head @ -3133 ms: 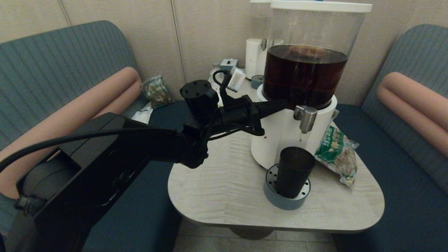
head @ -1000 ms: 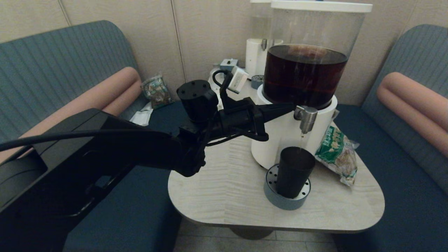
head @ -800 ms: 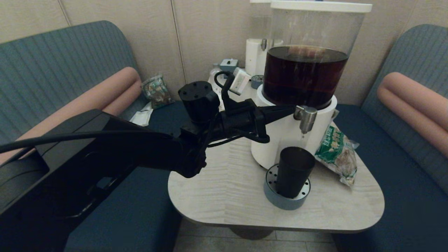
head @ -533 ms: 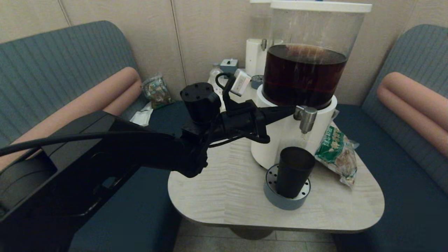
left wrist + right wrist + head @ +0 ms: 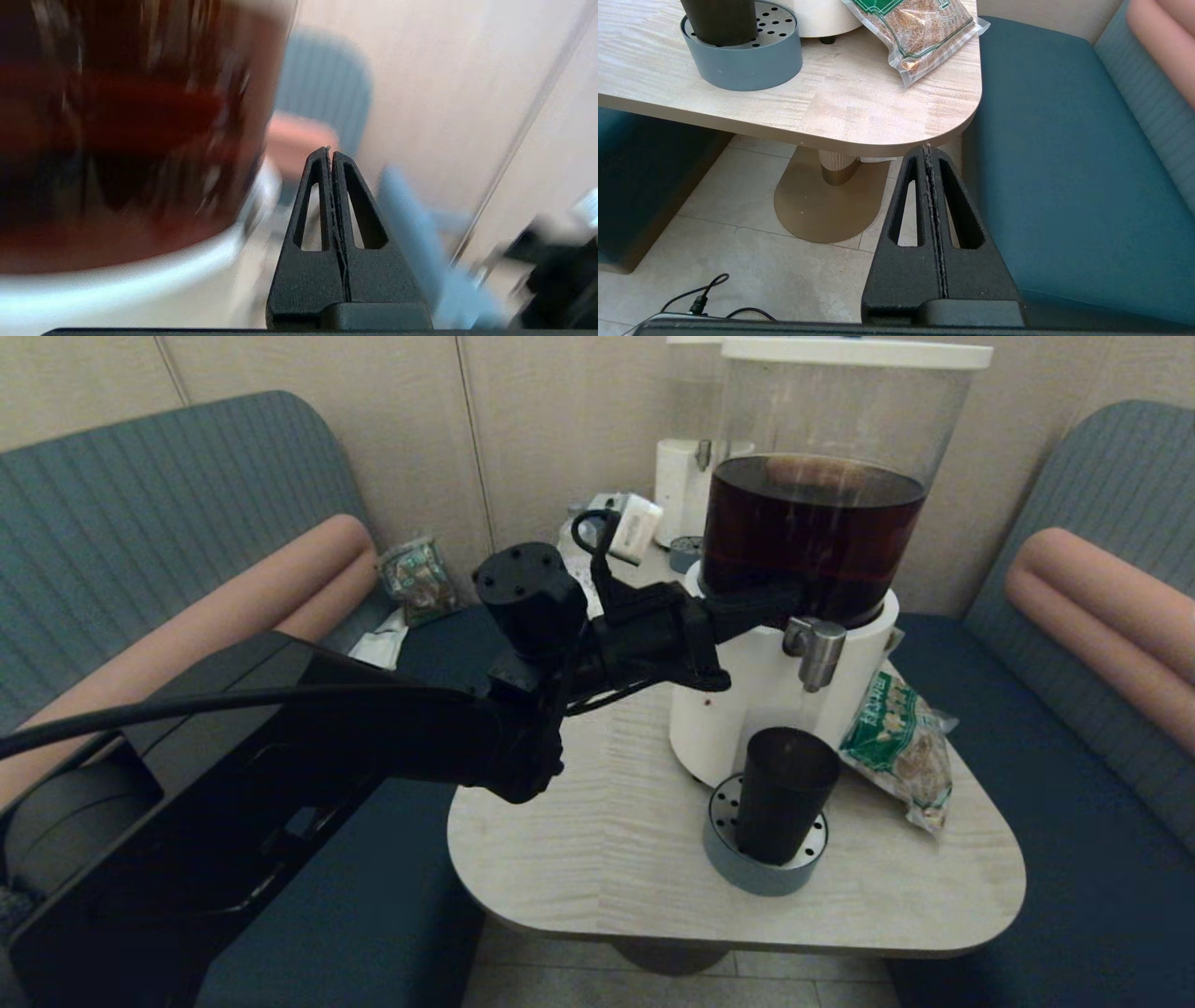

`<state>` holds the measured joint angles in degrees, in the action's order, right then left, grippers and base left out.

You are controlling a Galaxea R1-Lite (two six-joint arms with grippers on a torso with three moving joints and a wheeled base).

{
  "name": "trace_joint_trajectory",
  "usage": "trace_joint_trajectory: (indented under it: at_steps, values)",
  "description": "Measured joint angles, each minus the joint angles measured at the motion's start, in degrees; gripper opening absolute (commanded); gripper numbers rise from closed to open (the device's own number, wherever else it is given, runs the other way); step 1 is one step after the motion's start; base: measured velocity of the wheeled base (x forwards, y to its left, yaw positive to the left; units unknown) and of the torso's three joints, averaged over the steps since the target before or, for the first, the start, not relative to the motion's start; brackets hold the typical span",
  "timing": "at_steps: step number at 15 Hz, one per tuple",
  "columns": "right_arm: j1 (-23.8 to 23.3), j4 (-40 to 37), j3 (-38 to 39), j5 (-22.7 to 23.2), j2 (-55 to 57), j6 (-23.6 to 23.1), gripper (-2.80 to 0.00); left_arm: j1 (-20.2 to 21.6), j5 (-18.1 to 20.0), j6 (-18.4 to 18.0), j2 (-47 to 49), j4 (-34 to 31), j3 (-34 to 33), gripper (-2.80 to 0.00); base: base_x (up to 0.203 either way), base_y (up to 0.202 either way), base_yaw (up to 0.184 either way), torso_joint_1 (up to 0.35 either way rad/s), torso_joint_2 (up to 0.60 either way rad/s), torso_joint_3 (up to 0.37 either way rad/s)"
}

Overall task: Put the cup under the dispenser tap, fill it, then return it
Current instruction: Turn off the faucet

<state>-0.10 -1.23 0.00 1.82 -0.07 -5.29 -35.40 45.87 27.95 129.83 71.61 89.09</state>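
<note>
While the left arm reaches across from the left side of the scene, the left gripper (image 5: 761,602) sits with its fingers pressed together on nothing, its tip against the side of the big dispenser (image 5: 803,560) where the white base meets the clear tank, just left of the dispenser tap (image 5: 815,651). In the left wrist view the closed fingers (image 5: 331,196) point past the tank's dark brown liquid and white rim.

Moving right, the brushed-steel tap juts from the near face of the white base. Directly below it stands the cup (image 5: 784,793), upright on the perforated top of the round grey-blue drip tray (image 5: 761,873), which rests on the pale wooden table (image 5: 597,840) just in front of the dispenser base. Whether liquid is running from the tap cannot be made out.

Farther right, a sealed snack bag (image 5: 901,747) with green print lies on the table beside the dispenser base, near the cup but apart from it.

The right gripper (image 5: 928,154) hangs low off the table's near right corner, over the floor and blue seat, fingers shut and empty.
</note>
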Motion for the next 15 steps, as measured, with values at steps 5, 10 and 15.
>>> trace_joint_trajectory:
  at_steps: [5,10,15]
  values:
    - [0.0,0.0,0.0,0.0,0.0,0.0,-2.8,-3.7,-17.4,33.5,-3.7,15.2,-0.4,-2.8,0.0,0.0,0.0,0.0,0.0,0.0]
    - [0.0,0.0,0.0,0.0,0.0,0.0,-2.8,-6.2,-32.9,63.4,-4.3,15.6,1.4,-2.8,0.0,0.0,0.0,0.0,0.0,0.0]
    - [0.0,0.0,0.0,0.0,0.0,0.0,-2.8,-6.6,-28.3,81.4,-0.8,15.6,-0.3,-2.8,0.0,0.0,0.0,0.0,0.0,0.0]
